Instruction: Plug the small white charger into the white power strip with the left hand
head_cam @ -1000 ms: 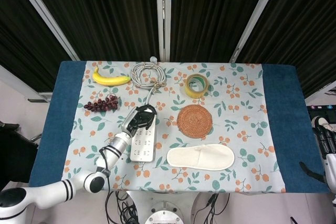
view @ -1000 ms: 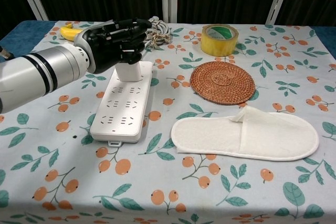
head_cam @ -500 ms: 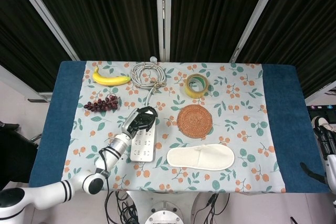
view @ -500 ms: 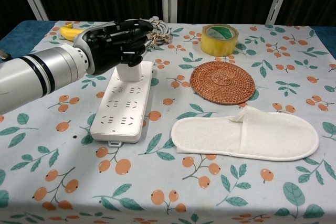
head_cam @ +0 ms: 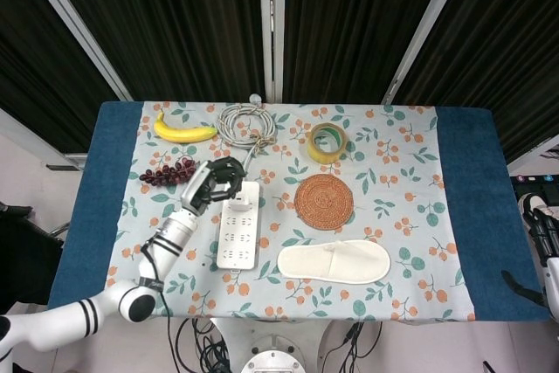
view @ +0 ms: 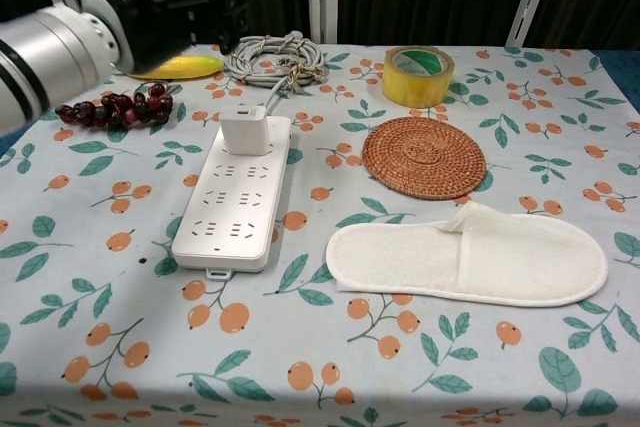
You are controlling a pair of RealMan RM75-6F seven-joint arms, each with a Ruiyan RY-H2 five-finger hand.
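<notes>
Around you: the cable coil [view: 272, 51] lies at the far end of the power strip [view: 233, 197], the banana [head_cam: 183, 133] and grapes [view: 113, 107] to its far left, the tape roll [view: 418, 75] far right.
Right of the strip: the woven coaster [view: 423, 156] sits just beside it, the white slipper [view: 467, 253] nearer you (neither touches the strip).
In the way: nothing lies on the strip's sockets apart from the charger.
Charger: the small white charger [view: 246, 131] stands upright in the far end of the strip, which lies lengthwise on the floral tablecloth [view: 330, 362].
Your left hand: the left hand [head_cam: 215, 183] hangs raised to the left of the charger, apart from it, over the cloth between grapes and strip.
Its state: fingers loosely curled and holding nothing.
Your right hand: the right hand [head_cam: 541, 238] shows only at the right edge, off the table; you cannot tell how its fingers lie.
</notes>
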